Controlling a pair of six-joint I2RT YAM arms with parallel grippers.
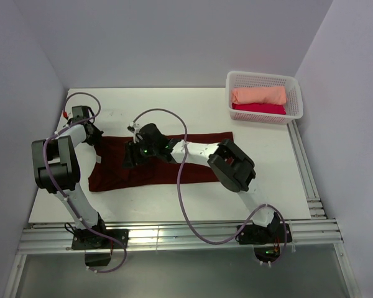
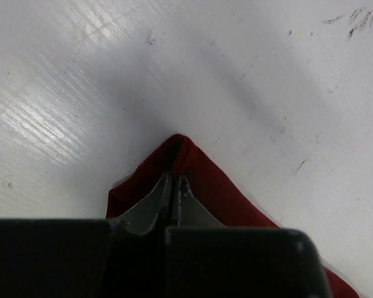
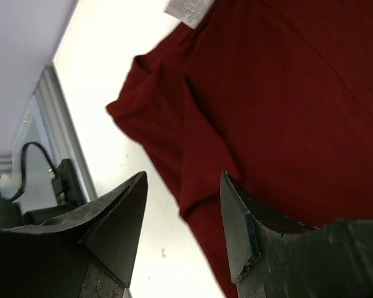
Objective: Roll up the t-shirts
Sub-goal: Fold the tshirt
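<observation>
A dark maroon t-shirt (image 1: 174, 158) lies folded into a long strip across the middle of the table. My left gripper (image 1: 94, 138) is at its far left corner, and the left wrist view shows that gripper (image 2: 175, 177) shut on the pointed maroon corner (image 2: 205, 186). My right gripper (image 1: 130, 158) hovers over the strip's left half. In the right wrist view it (image 3: 183, 180) is open, with the shirt's folded near edge (image 3: 202, 186) below the gap and nothing held. A pale neck label (image 3: 188, 9) shows at the top.
A white basket (image 1: 296, 93) at the back right holds a rolled peach t-shirt (image 1: 258, 95) and a crimson-pink one (image 1: 258, 108). Purple cables (image 1: 181, 186) loop over the table. A metal rail (image 1: 174, 236) runs along the near edge, and walls close in on both sides.
</observation>
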